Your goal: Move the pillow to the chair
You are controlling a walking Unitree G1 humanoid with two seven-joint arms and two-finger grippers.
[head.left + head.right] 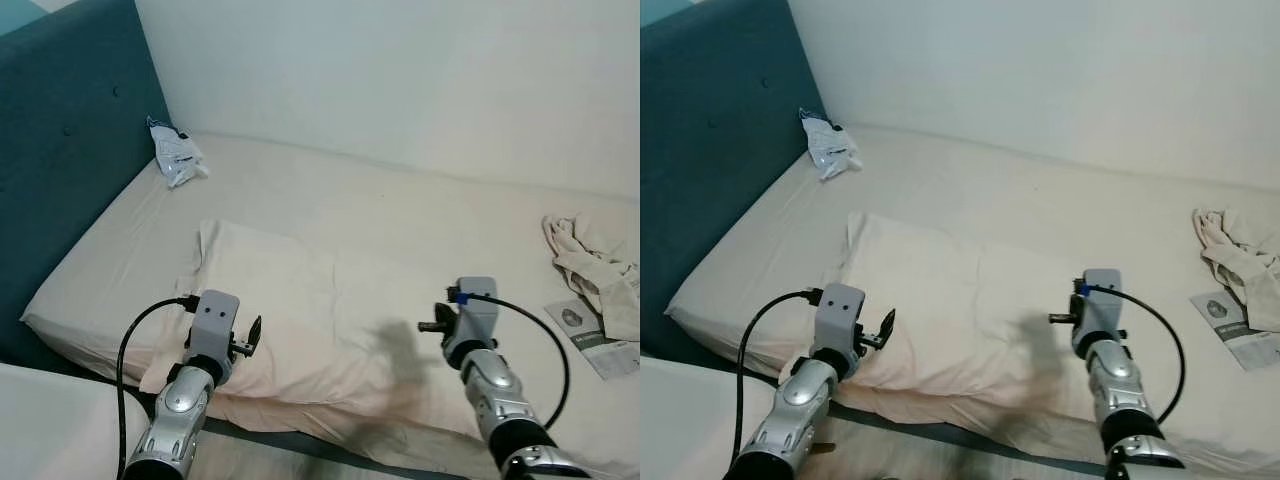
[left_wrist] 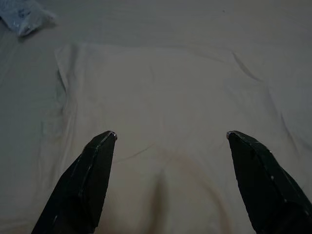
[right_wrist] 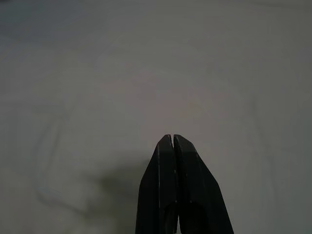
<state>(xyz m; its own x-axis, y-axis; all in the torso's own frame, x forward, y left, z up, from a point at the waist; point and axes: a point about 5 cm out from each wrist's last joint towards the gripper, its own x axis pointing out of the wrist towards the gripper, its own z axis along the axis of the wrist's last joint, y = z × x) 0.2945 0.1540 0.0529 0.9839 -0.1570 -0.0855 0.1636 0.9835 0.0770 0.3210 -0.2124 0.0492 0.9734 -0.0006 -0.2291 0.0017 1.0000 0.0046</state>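
- Small plastic packet (image 1: 176,152) lies at the bed's (image 1: 420,200) far left corner.
- Left gripper (image 2: 170,139) hovers over the pillow (image 1: 300,300), jaws spread wide.
- Pillow lies flat near the bed's front edge.
- Right gripper (image 3: 173,139) above the bed, jaws pressed together.
- Crumpled cloth (image 1: 598,262) at the right edge.
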